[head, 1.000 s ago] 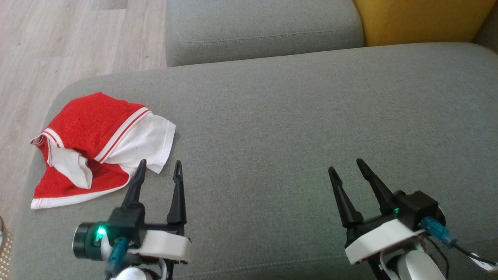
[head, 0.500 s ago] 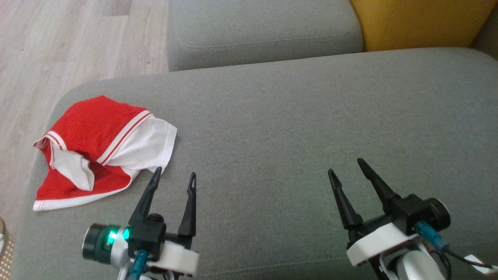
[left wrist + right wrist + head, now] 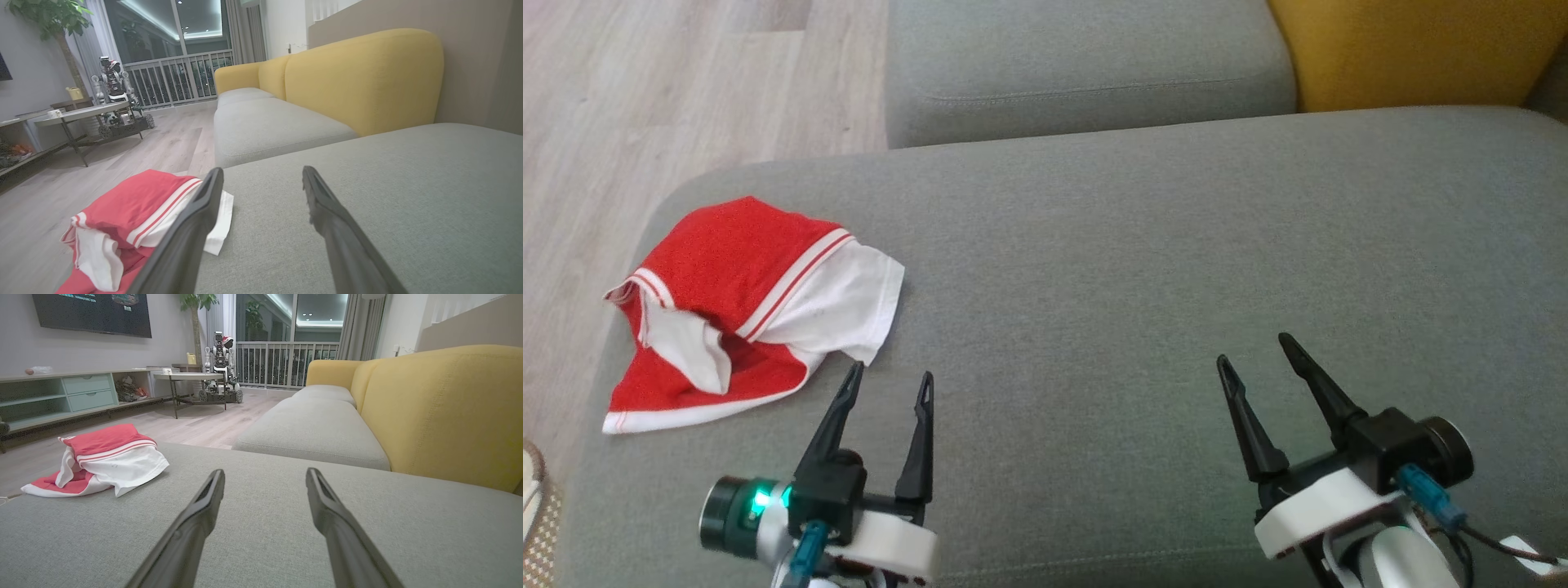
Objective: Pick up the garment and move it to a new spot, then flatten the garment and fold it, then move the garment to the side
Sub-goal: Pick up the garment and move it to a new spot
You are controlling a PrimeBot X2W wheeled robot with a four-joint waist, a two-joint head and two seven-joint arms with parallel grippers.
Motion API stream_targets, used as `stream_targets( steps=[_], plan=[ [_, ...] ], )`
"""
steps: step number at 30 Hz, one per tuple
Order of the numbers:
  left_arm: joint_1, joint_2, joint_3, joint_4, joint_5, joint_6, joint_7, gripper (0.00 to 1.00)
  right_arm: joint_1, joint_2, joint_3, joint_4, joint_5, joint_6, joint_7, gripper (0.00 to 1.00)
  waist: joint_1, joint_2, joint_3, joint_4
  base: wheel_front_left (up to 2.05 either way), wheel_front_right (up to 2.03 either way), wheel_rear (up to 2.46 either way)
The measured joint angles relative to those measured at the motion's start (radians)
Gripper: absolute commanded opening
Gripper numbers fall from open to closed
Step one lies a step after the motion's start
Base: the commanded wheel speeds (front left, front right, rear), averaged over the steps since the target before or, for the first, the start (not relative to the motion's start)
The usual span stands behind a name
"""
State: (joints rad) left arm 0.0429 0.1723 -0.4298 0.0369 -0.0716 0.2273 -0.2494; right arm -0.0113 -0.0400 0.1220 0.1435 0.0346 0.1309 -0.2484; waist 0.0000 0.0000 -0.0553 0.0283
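Plainly, both sets of fingers spread, empty: garment (image 3: 743,302) lies crumpled just past the outer fingertip of left gripper (image 3: 891,372), far left of right gripper (image 3: 1252,349); a shallow pinch may snag one layer, or cushion (image 3: 1094,269).

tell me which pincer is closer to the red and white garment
Left. The left pincer sits open right beside the white corner of the garment; the right pincer is open well off to that side's right, over the grey cushion.

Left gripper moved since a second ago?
Yes. Against the garment, the left gripper has drawn back toward the robot and a little to its right.
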Motion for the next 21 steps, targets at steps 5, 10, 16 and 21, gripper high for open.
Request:
stream_targets(
  steps=[5, 10, 16, 21],
  plan=[
    [0.0, -0.018, 0.026, 0.006, 0.002, -0.009, 0.0, 1.0, 0.002, 0.0, 0.005, 0.002, -0.01, 0.0, -0.001, 1.0, 0.0, 0.0, -0.001, 0.028, 0.0, 0.0, 0.0],
    [0.013, -0.029, 0.049, 0.008, 0.011, -0.02, 0.0, 1.0, 0.002, 0.0, 0.011, 0.002, -0.01, 0.0, -0.004, 1.0, 0.0, 0.0, 0.0, 0.076, 0.0, 0.0, 0.0],
    [0.019, -0.04, 0.067, 0.009, 0.017, -0.026, 0.0, 1.0, 0.005, 0.0, 0.014, 0.003, -0.008, 0.0, -0.004, 1.0, 0.0, 0.0, 0.002, 0.155, 0.0, 0.0, 0.0],
    [0.039, -0.047, 0.09, 0.008, 0.018, -0.034, 0.0, 1.0, 0.022, 0.0, 0.012, 0.007, -0.01, 0.0, -0.004, 1.0, 0.0, 0.0, -0.001, 0.242, 0.0, 0.0, 0.0]
  ],
)
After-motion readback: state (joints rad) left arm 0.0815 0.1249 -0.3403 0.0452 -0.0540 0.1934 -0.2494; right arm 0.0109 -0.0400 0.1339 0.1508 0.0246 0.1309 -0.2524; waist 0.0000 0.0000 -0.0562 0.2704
